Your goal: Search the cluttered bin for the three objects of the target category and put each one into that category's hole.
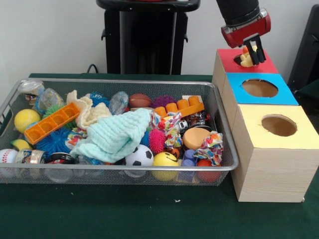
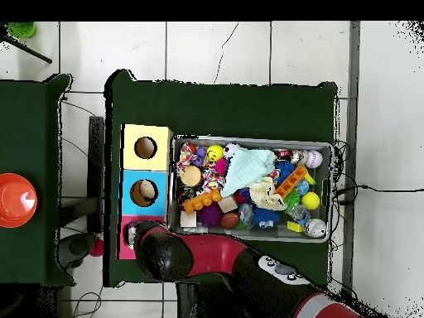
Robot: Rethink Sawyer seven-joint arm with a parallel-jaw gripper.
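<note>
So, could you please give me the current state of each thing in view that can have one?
gripper: over the red-topped box, shut on a yellow duck toy
yellow duck toy: held above the red-topped box's hole
bin: full of mixed toys and cloths
red-topped box: hole partly hidden by the gripper
blue-topped box: hole uncovered
yellow-topped box: hole uncovered
mint cloth: crumpled on top of the clutter

The bin (image 1: 219, 107) is shiny silver wire mesh with a thick metal rim. Inside lie a soft mint cloth (image 1: 115, 137), a spiky pink ball (image 1: 156, 141) and a smooth shiny yellow ball (image 1: 164, 160). The boxes (image 1: 271, 172) look like pale wood with flat, dull coloured tops.
</note>
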